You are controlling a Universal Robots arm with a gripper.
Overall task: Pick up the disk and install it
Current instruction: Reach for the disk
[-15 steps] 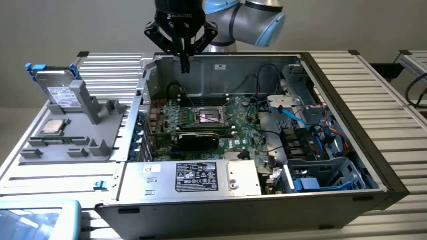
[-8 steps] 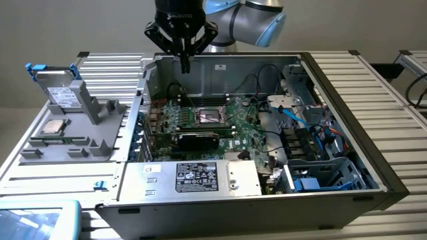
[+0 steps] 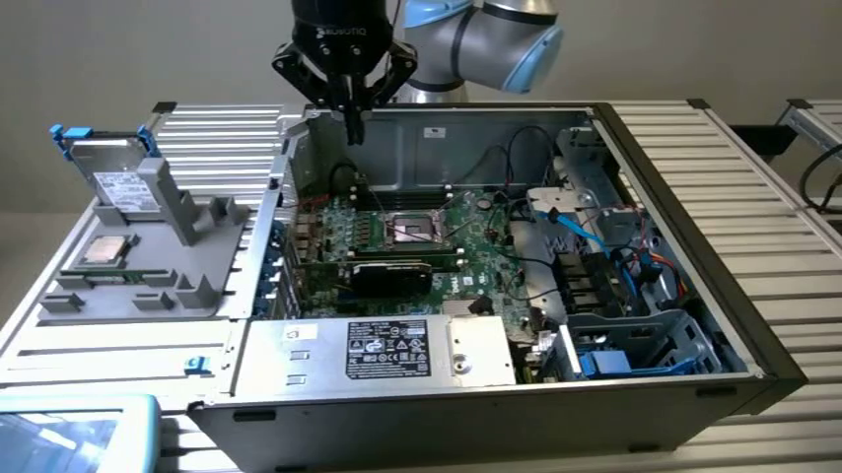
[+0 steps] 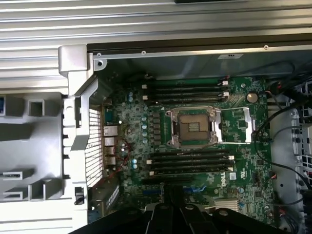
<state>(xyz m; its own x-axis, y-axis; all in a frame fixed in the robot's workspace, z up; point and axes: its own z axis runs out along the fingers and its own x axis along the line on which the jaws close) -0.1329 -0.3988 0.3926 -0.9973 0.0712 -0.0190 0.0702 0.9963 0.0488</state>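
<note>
The disk (image 3: pixel 114 177), a silver-grey drive with a white label in a bright blue carrier, leans upright at the back of the grey holder (image 3: pixel 172 261) on the exterior view's left. My gripper (image 3: pixel 353 126) hangs over the back left corner of the open computer case (image 3: pixel 736 325), well to the right of the disk and apart from it. Its two fingers are shut together with nothing between them. In the wrist view the gripper (image 4: pixel 176 197) points down over the green motherboard (image 4: pixel 195 126), near the empty CPU socket (image 4: pixel 191 127).
A small square CPU chip (image 3: pixel 105 252) lies on the grey holder in front of the disk. Inside the case are a silver power supply with a black label (image 3: pixel 394 350), a metal drive cage (image 3: pixel 638 345) and blue cables (image 3: pixel 579 222). Ribbed aluminium table (image 3: pixel 776 187) surrounds the case.
</note>
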